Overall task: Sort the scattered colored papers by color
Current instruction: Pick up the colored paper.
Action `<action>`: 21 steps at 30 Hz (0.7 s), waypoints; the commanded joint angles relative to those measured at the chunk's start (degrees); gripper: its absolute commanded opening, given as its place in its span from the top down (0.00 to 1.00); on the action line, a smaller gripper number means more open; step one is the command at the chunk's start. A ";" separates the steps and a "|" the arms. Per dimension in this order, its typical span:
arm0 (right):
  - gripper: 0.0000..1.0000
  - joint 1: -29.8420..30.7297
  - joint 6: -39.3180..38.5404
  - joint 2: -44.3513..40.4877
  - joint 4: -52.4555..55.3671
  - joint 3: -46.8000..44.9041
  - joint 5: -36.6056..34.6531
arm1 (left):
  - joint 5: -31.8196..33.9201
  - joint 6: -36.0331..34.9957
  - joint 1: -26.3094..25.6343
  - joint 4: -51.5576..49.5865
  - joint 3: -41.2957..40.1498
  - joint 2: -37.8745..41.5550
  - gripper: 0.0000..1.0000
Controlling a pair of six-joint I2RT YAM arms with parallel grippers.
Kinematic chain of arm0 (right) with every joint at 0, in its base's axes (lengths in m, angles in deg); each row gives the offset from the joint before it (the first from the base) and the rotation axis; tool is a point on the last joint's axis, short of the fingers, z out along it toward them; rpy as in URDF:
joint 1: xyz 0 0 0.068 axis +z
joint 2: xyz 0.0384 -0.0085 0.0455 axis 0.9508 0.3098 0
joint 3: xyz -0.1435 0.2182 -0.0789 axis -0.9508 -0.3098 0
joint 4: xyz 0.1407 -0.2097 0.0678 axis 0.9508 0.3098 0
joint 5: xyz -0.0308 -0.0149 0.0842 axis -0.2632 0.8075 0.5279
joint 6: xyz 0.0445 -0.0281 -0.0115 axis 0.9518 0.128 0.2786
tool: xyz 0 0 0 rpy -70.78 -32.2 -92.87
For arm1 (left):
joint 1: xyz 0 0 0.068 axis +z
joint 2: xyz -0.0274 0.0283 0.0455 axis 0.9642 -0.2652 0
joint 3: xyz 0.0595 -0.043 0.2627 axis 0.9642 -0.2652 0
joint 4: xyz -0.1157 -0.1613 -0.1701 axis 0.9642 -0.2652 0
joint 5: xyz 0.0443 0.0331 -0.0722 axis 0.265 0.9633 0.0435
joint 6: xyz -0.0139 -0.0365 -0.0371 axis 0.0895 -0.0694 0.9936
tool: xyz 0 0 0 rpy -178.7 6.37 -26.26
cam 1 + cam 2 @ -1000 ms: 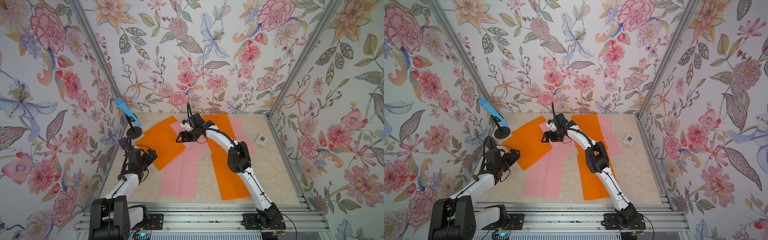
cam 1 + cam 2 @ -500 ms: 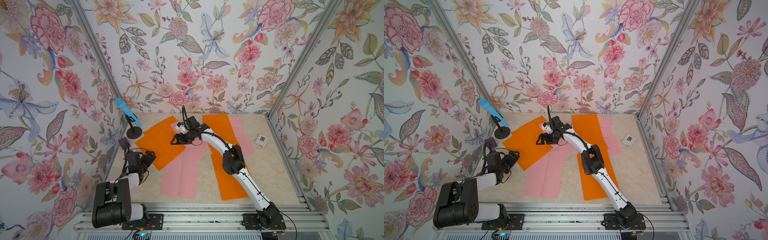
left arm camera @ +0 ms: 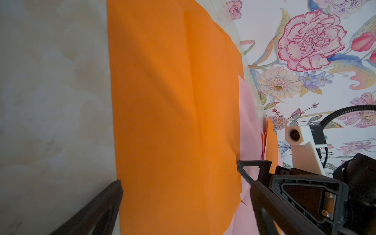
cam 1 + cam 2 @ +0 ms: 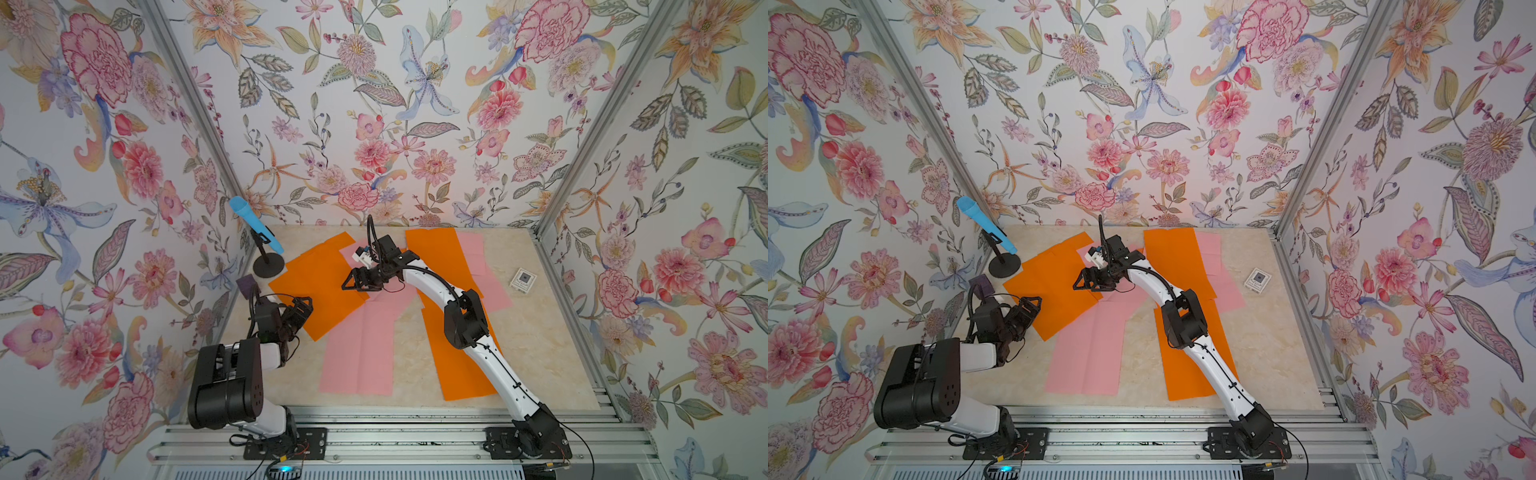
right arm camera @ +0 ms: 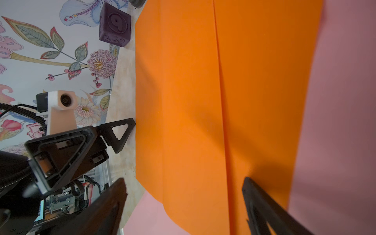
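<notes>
Colored papers lie spread over the marble table. One orange sheet (image 4: 320, 286) is at the left, another (image 4: 436, 253) at the back, a third (image 4: 461, 370) under the right arm. A pink sheet (image 4: 361, 353) lies front centre and another (image 4: 486, 274) back right. My right gripper (image 4: 351, 282) is open, low over the left orange sheet's (image 5: 203, 101) right edge, nothing between its fingers (image 5: 118, 195). My left gripper (image 4: 307, 303) is open at that sheet's (image 3: 173, 101) left edge, jaws wide across it (image 3: 187, 189), holding nothing.
A blue microphone (image 4: 257, 232) on a black stand sits in the back left corner, with a dark purple block (image 4: 248, 284) next to it by the left wall. A white printed card (image 4: 523, 279) lies at the right. Flowered walls close three sides; a metal rail (image 4: 395, 436) runs along the front.
My right gripper has shifted left from the pink sheet onto the left orange sheet's edge. The left arm has folded back, and its gripper has moved down to that sheet's left edge.
</notes>
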 commanded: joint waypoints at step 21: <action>0.80 -1.05 12.20 -2.88 -13.77 -6.11 9.35 | -3.62 -0.94 0.24 -0.66 0.67 1.39 0.01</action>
